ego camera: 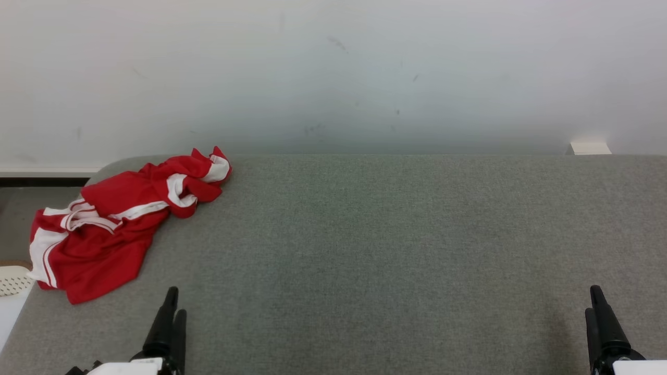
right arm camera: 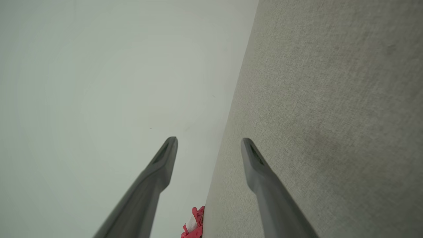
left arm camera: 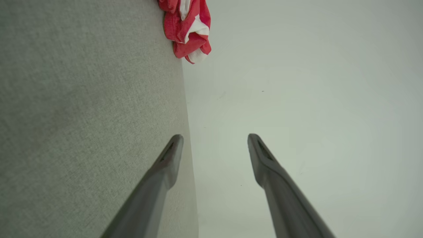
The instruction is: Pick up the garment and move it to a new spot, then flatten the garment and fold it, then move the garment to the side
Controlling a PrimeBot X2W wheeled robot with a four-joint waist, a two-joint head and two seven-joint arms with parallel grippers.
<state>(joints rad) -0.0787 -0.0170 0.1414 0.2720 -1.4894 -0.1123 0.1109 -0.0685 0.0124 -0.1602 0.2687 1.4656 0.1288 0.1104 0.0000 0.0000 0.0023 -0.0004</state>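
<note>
Garment point(ego camera: 112, 224), red with white bands and stripes, was found crumpled in a loose heap at the far left corner of the grey fabric-covered table point(ego camera: 391, 250). Its nearer part draped over the table's left edge, and one red-and-white fold reached the far edge, beside the pale wall point(ego camera: 333, 78). It was neither flattened nor folded.

Left gripper point(ego camera: 176, 301) stood at the near edge of the table, left of centre, pointing away from the robot. It was near the garment's closest hem but clear of it. The left wrist view showed its jaws wide apart and empty.

Right gripper point(ego camera: 591, 299) stood at the near edge on the far right, well apart from the garment. The right wrist view showed its jaws likewise wide apart and empty.

A white perforated object point(ego camera: 13, 278), cut off by the frame, was noted below the table's left edge, beside the hanging cloth. What it was could not be determined. A small white block point(ego camera: 589, 148) sat behind the far edge at the right, against the wall. The wall carried a few faint dark marks.
</note>
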